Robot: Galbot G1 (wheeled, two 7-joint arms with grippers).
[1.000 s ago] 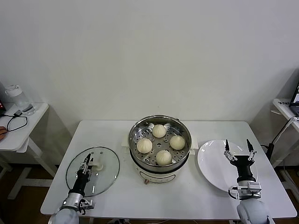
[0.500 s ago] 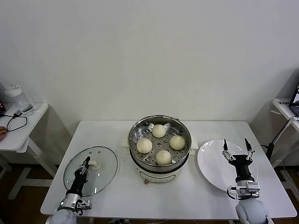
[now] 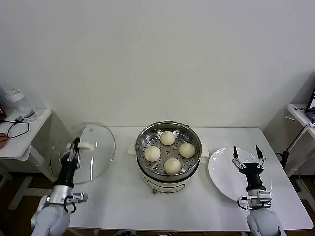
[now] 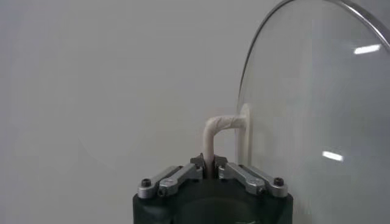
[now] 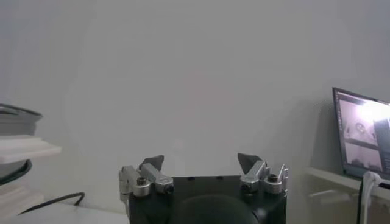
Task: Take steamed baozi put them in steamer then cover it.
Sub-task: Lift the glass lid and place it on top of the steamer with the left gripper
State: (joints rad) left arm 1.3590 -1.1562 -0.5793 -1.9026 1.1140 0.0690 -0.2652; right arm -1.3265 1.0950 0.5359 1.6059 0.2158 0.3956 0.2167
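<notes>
Several cream-white baozi [image 3: 172, 165] sit in the shiny steel steamer [image 3: 168, 129] on its white pot base at the table's middle. My left gripper [image 3: 76, 145] is shut on the white handle [image 4: 214, 131] of the clear glass cover [image 3: 93, 157] and holds the cover roughly level in the air, above the table's left end and left of the steamer. The glass [image 4: 317, 122] fills one side of the left wrist view. My right gripper [image 3: 245, 151] is open and empty, pointing forward over the white plate [image 3: 224, 172].
The white plate lies right of the steamer. A small side table [image 3: 19, 135] with a water jug [image 3: 18, 103] and a black cable stands at the far left. A laptop screen [image 5: 364, 143] shows off the right side.
My left gripper has lifted the cover off the table and kept it roughly level, moving it up and back. The right gripper has drifted slightly to the left over the plate.
</notes>
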